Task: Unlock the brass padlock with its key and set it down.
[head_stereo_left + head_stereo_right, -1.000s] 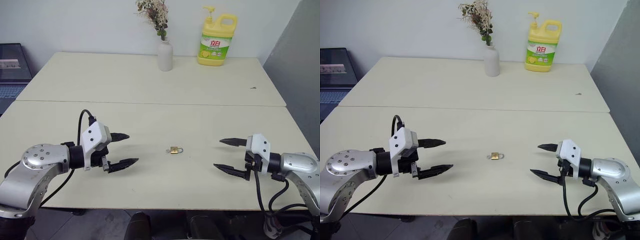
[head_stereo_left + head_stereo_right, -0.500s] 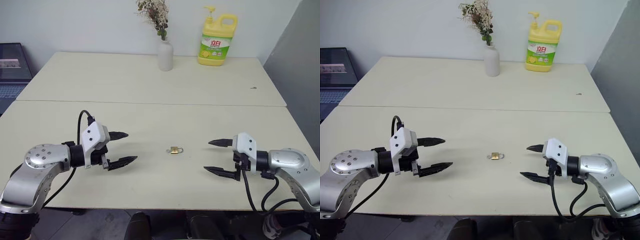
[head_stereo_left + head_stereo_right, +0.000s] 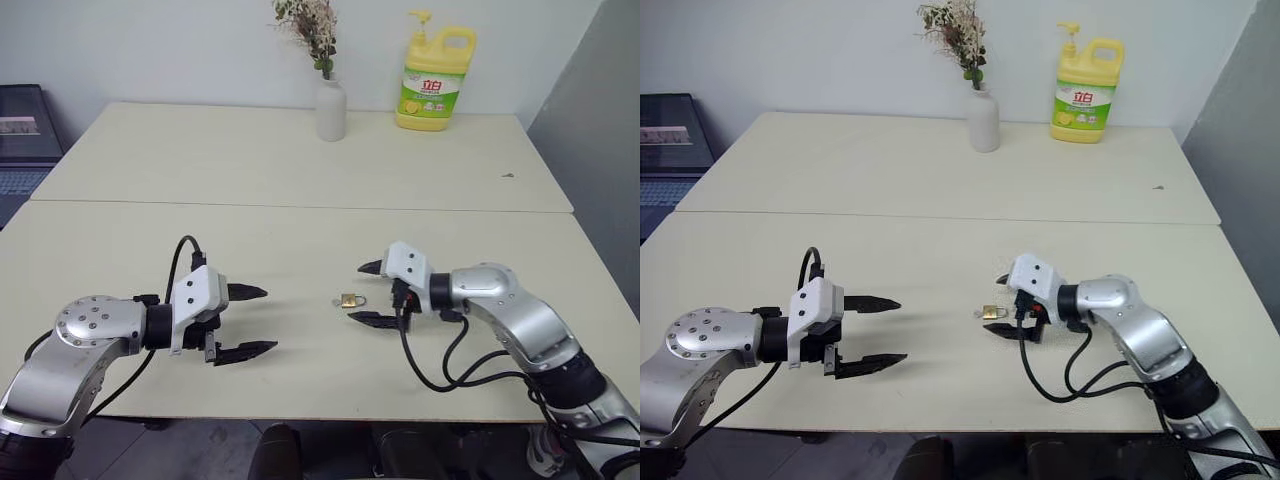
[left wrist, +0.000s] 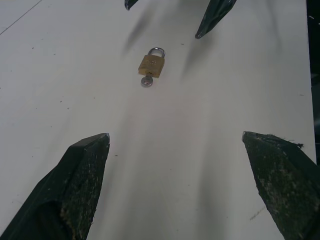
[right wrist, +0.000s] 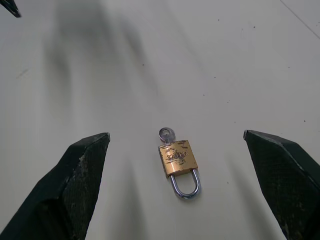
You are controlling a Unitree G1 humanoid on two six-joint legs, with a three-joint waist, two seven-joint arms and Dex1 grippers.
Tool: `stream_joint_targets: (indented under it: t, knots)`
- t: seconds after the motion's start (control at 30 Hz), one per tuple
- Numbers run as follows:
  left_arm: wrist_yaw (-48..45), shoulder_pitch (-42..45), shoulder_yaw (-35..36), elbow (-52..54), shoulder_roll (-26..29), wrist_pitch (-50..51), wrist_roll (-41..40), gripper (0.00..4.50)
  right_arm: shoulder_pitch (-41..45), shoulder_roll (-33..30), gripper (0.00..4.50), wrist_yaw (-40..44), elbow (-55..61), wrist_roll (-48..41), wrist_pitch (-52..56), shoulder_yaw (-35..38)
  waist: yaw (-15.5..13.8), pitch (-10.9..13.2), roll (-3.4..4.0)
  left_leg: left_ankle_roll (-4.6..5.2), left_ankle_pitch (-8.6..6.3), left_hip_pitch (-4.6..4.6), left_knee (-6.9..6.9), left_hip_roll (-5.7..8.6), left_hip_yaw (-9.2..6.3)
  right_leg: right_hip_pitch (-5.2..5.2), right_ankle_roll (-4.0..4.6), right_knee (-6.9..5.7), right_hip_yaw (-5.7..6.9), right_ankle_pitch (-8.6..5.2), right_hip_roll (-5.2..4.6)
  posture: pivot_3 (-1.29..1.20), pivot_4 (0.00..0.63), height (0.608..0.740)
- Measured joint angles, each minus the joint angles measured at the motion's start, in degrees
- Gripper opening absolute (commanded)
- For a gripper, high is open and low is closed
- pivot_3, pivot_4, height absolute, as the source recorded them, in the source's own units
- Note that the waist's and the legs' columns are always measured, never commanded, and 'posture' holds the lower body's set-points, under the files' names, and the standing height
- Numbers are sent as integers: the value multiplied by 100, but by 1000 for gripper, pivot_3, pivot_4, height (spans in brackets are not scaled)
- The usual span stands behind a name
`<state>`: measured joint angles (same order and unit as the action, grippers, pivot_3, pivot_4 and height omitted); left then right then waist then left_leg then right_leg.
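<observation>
The brass padlock (image 3: 349, 299) lies flat on the cream table (image 3: 300, 240), small, gold-bodied, with a thin silver shackle. Its key (image 5: 165, 133) sticks out of the body's base, on the side facing my left gripper. My right gripper (image 3: 358, 293) is open, its two black fingertips (image 4: 200, 34) level with the shackle end, one on each side and not touching the padlock. My left gripper (image 3: 268, 320) hovers open a short way to the padlock's left, pointing at it, with nothing between its fingers.
At the far table's back edge stand a white vase (image 3: 331, 108) with dried flowers and a yellow dish-soap bottle (image 3: 433, 82). A seam (image 3: 300, 207) joins the two tables. A dark screen (image 3: 25, 125) sits beyond the left edge.
My right gripper has swept left across the table, from a short way right of the padlock up to it, staying open. The left gripper has barely moved. The padlock lies where it was.
</observation>
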<state>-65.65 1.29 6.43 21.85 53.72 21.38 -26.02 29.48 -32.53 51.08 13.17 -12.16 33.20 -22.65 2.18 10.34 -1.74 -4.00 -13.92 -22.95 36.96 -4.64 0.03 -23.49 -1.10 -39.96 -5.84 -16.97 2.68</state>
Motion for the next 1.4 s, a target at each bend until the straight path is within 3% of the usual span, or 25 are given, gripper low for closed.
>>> stream_joint_targets:
  t: [0.6, 0.73, 0.9, 1.0, 1.23, 1.4]
  knots:
    - [-163, -93, -342, -249, -54, -863, 515, 4472, 377, 671, 4500, 418, -1575, 755, -875, -440, 3, 0, 0, 0, 0, 2, -1, -3, 1, -3, 6, -5, 1, -2, 3, 0, 150, 740]
    - [-251, -92, -386, -472, -114, -1067, 595, 4500, 389, 691, 3619, 515, -1705, 821, -1042, -440, 1, 0, 0, 0, 0, 3, -1, -4, 0, -3, 6, -6, 2, -2, 3, 0, 150, 740]
    - [-271, -88, -392, -629, -132, -1227, 640, 4500, 389, 727, 1717, 573, -1775, 896, -1193, -440, 2, 0, 0, 0, 0, 3, -1, -3, -1, -3, 5, -6, 2, -2, 3, 0, 150, 740]
    - [-276, -89, -399, -663, -150, -1312, 671, 4500, 388, 726, 937, 621, -1778, 934, -1244, -439, 1, 0, 0, 0, 0, 3, -1, -3, 0, -3, 6, -6, 2, -2, 3, 0, 150, 740]
    - [-221, -25, -446, -680, -325, -1254, 678, 4500, 289, 595, 942, 564, -1715, 1126, -1638, -394, -12, 0, 1, 0, 0, 1, 0, -2, 0, -2, 5, -6, 2, -2, 2, 0, 150, 740]
    - [76, 453, -477, -621, -710, -572, 310, 4500, -55, 31, 942, 339, -1167, 1497, -2204, -151, -52, -1, -1, 0, 0, -1, 1, 0, -3, 0, 3, -4, 3, -1, 1, 0, 150, 740]
